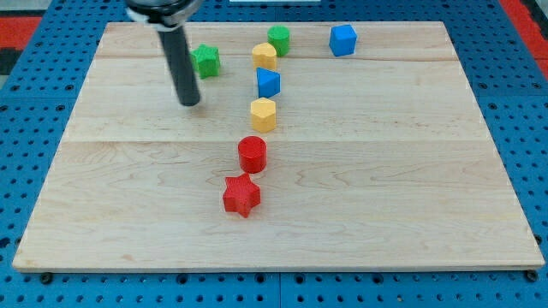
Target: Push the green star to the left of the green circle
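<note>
Nearest, red star (241, 196), then red circle (253, 154) and a yellow block (264, 115). Farther up, my tip (190, 102) bare on the board (385, 214), touching nothing, just below-left of green star (205, 61). Farthest, green circle (278, 39), to the star's right.

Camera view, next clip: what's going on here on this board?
A robot arm's rod is working on a wooden board of coloured blocks. My tip sits just below and slightly to the view's left of the green star, not clearly touching it. The green circle lies further to the view's right, with a yellow block between them.
</note>
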